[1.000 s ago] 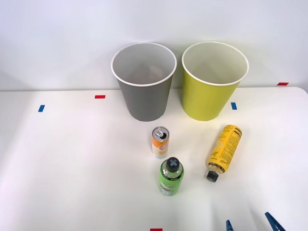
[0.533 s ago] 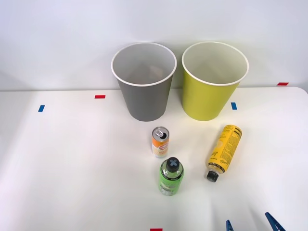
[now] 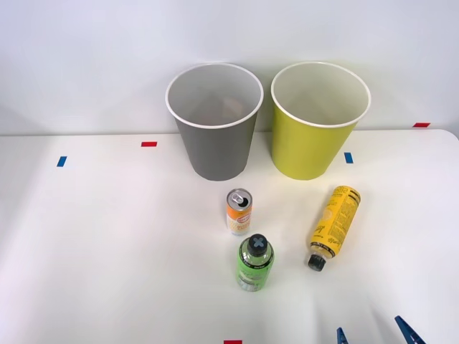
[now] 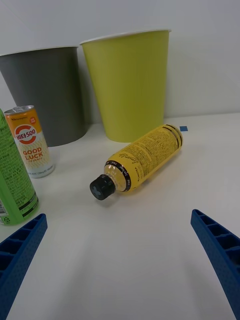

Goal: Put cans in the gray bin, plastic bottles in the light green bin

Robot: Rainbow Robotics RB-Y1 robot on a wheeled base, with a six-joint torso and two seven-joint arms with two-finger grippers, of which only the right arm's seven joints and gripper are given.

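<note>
The can [image 3: 239,211], orange and white with a silver pull-tab top, stands upright near the middle of the desk [image 3: 107,236], just in front of the gray bin [image 3: 214,125] and apart from it. Just nearer the desk's front edge stands the green bottle [image 3: 254,263], upright with its dark cap on top, close to the can; the front view does not show whether they touch. The yellow bottle [image 3: 333,225] lies on its side toward the desk's right edge, its black cap pointing at the front edge and its base pointing to the back right, past the light green bin's right side. The two bins stand side by side at the desk's back edge, gray on the left, light green on the right, a narrow gap between them.

The right tool [image 4: 120,260] sits low over the desk near its front edge, its blue ribbed fingers [image 4: 220,250] spread wide apart with nothing between them, the yellow bottle lying ahead of it. In the front view the fingertips [image 3: 409,331] peek in at the front edge, right of centre.

Small red and blue tape marks [image 3: 148,144] dot the desk.
</note>
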